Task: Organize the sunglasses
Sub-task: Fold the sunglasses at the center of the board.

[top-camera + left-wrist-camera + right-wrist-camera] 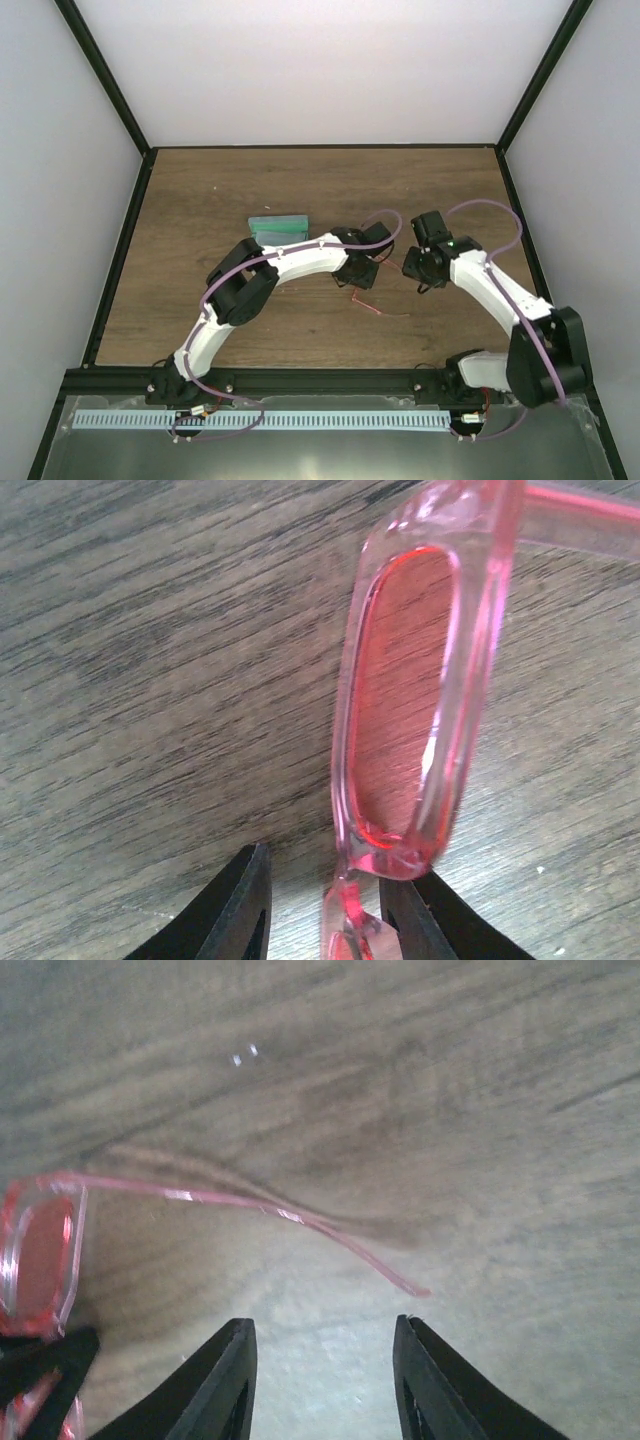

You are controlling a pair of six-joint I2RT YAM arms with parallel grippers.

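Observation:
The sunglasses (405, 700) are thin translucent red plastic and lie on the wooden table with their arms unfolded. In the top view only two slim red arms show, one below my left gripper (358, 277) and one to its right. In the left wrist view my left gripper (323, 865) is open around the frame's bridge. The right finger (420, 920) touches the frame and the left finger stands apart. My right gripper (323, 1320) is open and empty, just short of the tip of one red arm (300, 1218). It sits right of the glasses in the top view (412, 275).
A teal oblong case (278, 226) lies on the table behind the left arm, partly hidden by it. Black frame posts and white walls close in the table (200, 200) on three sides.

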